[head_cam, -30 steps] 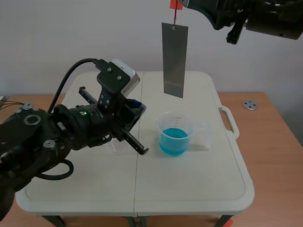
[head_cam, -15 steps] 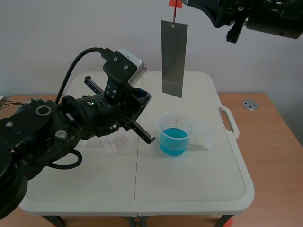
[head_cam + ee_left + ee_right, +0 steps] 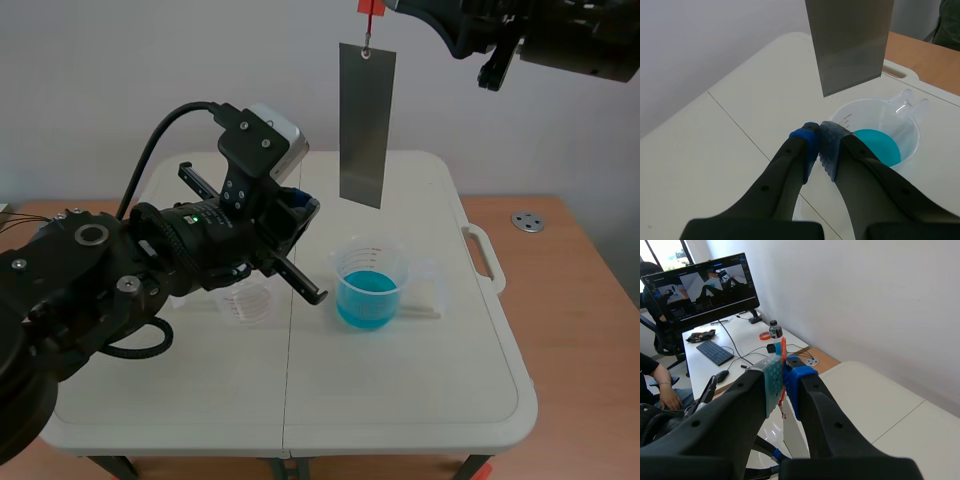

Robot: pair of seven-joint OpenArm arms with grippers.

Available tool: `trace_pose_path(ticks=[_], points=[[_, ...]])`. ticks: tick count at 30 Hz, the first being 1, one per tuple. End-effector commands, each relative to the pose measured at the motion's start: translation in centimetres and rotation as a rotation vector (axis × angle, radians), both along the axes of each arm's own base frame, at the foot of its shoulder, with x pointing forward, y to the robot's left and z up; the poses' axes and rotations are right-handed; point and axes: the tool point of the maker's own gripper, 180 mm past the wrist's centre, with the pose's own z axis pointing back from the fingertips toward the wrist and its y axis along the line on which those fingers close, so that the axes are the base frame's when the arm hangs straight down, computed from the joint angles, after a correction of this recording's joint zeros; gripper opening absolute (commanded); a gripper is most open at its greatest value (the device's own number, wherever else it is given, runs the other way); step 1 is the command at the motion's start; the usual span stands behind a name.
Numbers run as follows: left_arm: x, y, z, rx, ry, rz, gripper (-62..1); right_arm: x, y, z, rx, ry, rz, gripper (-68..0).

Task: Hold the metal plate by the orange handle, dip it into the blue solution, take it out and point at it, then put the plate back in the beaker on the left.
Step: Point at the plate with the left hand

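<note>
A grey metal plate (image 3: 363, 124) hangs in the air from a thin orange handle (image 3: 369, 12), above and behind the beaker of blue solution (image 3: 370, 284). My right gripper (image 3: 782, 380), raised across the top right of the scene, is shut on the orange handle (image 3: 783, 370). My left gripper (image 3: 819, 145) is shut with nothing in it, its tips just under the plate's lower edge (image 3: 850, 45) and near the blue beaker's rim (image 3: 875, 142). The left arm (image 3: 200, 250) partly covers the empty clear beaker (image 3: 247, 300) on the left.
The white folding table (image 3: 400, 390) has a handle (image 3: 484, 257) at its right edge. Wooden desk surface (image 3: 590, 330) flanks it, with a round metal fitting (image 3: 527, 222). In the right wrist view, a monitor (image 3: 700, 287), keyboard and a seated person's arm (image 3: 657, 382) are in the background at the left.
My left arm rose and swung right toward the plate, uncovering the empty beaker, then stopped. The plate drifted slightly left. The right arm stayed put.
</note>
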Motion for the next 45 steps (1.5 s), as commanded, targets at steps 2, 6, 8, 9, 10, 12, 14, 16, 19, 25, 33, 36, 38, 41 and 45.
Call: trace_pose_path(ticks=[2, 6, 8, 9, 10, 12, 14, 16, 19, 25, 33, 36, 38, 41, 45], points=[[0.2, 0.1, 0.8, -0.017, -0.022, 0.005, -59.0, 0.0, -0.5, 1.3, 0.029, -0.028, -0.002, -66.0], [-0.1, 1.2, -0.1, 0.010, -0.009, 0.019, -59.0, 0.0, -0.5, 1.4, 0.036, -0.027, 0.000, -66.0], [-0.4, 2.3, -0.3, 0.018, -0.012, 0.047, -59.0, 0.0, -0.5, 1.4, 0.035, -0.027, 0.000, -66.0], [-0.6, 3.0, -0.3, 0.022, -0.016, 0.067, -59.0, 0.0, -0.5, 1.4, 0.035, -0.027, 0.000, -66.0], [-0.9, 3.8, -0.2, 0.027, -0.018, 0.083, -59.0, 0.0, -0.5, 1.3, 0.035, -0.026, 0.000, -66.0], [-1.6, 5.0, 0.0, 0.035, -0.018, 0.102, -59.0, 0.0, -0.5, 1.3, 0.034, -0.026, 0.000, -66.0], [-2.6, 6.2, 0.1, 0.047, -0.017, 0.116, -59.0, 0.0, -0.5, 1.2, 0.028, -0.022, 0.001, -66.0], [-3.8, 7.4, 0.3, 0.065, -0.012, 0.128, -59.0, 0.0, -0.5, 1.1, 0.023, -0.020, 0.002, -66.0], [-5.8, 9.2, 0.5, 0.092, -0.001, 0.148, -59.0, 0.0, -0.4, 1.0, 0.018, -0.016, 0.002, -66.0], [-10.0, 12.3, 0.7, 0.136, 0.026, 0.191, -59.1, -0.1, -0.4, 0.4, 0.006, 0.001, 0.003, -66.0], [-16.1, 16.3, -2.2, 0.230, 0.192, 0.247, -59.0, 0.1, -0.8, -1.3, 0.007, 0.053, -0.010, -66.0], [-18.3, 16.9, -3.4, 0.254, 0.263, 0.250, -59.0, 0.4, -1.2, -1.9, 0.008, 0.074, -0.021, -66.0], [-19.7, 17.1, -4.2, 0.264, 0.312, 0.247, -59.0, 0.6, -1.3, -2.3, 0.007, 0.086, -0.027, -66.0], [-21.6, 17.5, -5.5, 0.266, 0.382, 0.252, -59.0, 0.8, -1.5, -2.7, 0.008, 0.098, -0.033, -66.0], [-23.8, 18.5, -7.3, 0.264, 0.474, 0.277, -59.0, 0.9, -1.6, -3.1, 0.011, 0.113, -0.037, -66.1]])
